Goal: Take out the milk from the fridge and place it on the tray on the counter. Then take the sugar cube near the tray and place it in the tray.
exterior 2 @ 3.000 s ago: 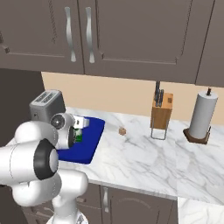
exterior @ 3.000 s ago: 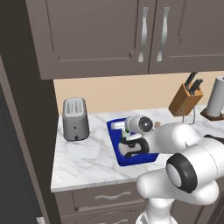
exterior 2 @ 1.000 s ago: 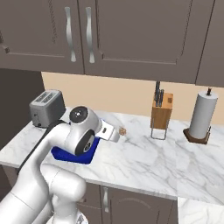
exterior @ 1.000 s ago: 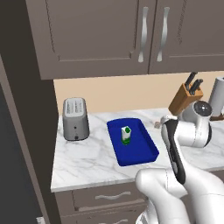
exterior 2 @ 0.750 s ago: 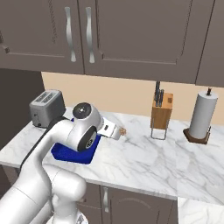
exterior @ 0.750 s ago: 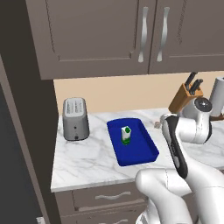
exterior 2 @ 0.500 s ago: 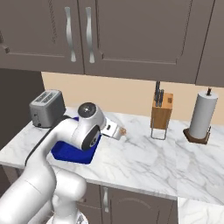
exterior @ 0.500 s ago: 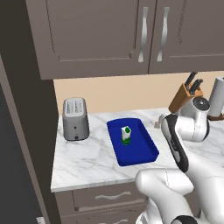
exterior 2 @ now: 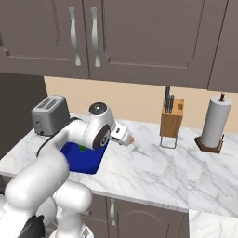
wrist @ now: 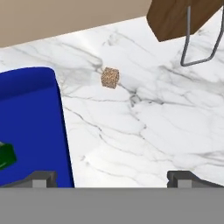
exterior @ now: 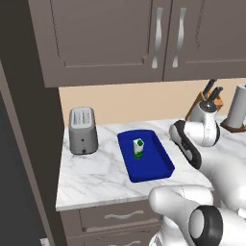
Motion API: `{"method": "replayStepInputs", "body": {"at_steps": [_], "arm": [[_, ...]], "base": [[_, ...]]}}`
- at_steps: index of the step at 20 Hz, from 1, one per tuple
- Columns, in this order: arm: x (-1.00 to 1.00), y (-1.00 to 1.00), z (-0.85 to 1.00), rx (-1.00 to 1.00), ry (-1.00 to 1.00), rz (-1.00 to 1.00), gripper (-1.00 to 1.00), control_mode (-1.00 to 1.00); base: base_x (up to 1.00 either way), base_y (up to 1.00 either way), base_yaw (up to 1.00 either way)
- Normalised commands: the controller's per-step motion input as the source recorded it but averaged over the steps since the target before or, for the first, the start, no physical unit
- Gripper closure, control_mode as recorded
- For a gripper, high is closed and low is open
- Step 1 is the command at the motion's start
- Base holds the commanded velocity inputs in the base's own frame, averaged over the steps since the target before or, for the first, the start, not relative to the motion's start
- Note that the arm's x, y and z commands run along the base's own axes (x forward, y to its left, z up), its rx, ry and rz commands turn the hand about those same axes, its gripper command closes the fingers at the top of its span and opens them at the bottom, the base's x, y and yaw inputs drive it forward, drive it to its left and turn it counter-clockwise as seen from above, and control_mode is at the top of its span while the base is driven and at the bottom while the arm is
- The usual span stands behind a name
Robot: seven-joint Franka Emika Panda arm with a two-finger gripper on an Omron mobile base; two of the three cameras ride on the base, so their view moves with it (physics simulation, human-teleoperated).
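The milk (exterior: 138, 148), a small white carton with a green cap, stands upright in the dark blue tray (exterior: 156, 163) on the white marble counter (exterior: 96, 168). A corner of the tray (wrist: 30, 127) and a green bit of the milk (wrist: 5, 155) lie at the left of the hand view. The tiny tan sugar cube (wrist: 110, 77) rests on the marble just right of the tray, ahead of my gripper (wrist: 111, 177). Both jaws are spread wide with nothing between them. From the right base view, my gripper (exterior 2: 125, 136) hovers well above and short of the sugar cube (exterior 2: 132, 139). I cannot tell whether the dark surface at the far left is the fridge.
A grey toaster (exterior: 82, 129) stands left of the tray. A wooden knife block (exterior 2: 171, 122) on a wire stand and a paper towel roll (exterior 2: 214, 123) stand to the right near the wall. Dark brown wall cabinets (exterior 2: 116, 37) hang above. Bare marble (exterior 2: 158, 162) stretches right of the tray.
Three seconds ago my hand was over the milk in the tray. It has since swung right off the tray and, over the last second, edged closer to the sugar cube, jaws staying open.
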Motion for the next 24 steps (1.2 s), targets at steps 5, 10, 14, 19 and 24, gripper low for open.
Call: {"method": "replayStepInputs", "body": {"at_steps": [5, 10, 14, 19, 24], "arm": [[0.33, -0.12, -0.24, 0.00, 0.09, 0.00, -1.00, -1.00], [0.42, -0.21, -0.07, 0.00, 0.01, 0.00, -1.00, -1.00], [0.29, -0.12, -0.13, 0.00, 0.03, 0.00, -1.00, -1.00], [0.26, -0.01, -0.11, 0.00, 0.01, -0.01, -1.00, -1.00], [0.35, 0.00, -0.21, 0.02, 0.00, 0.00, -1.00, -1.00]], "base": [[0.00, 0.00, 0.00], [0.00, 0.00, 0.00], [0.00, 0.00, 0.00], [0.00, 0.00, 0.00], [0.00, 0.00, 0.00]]}}
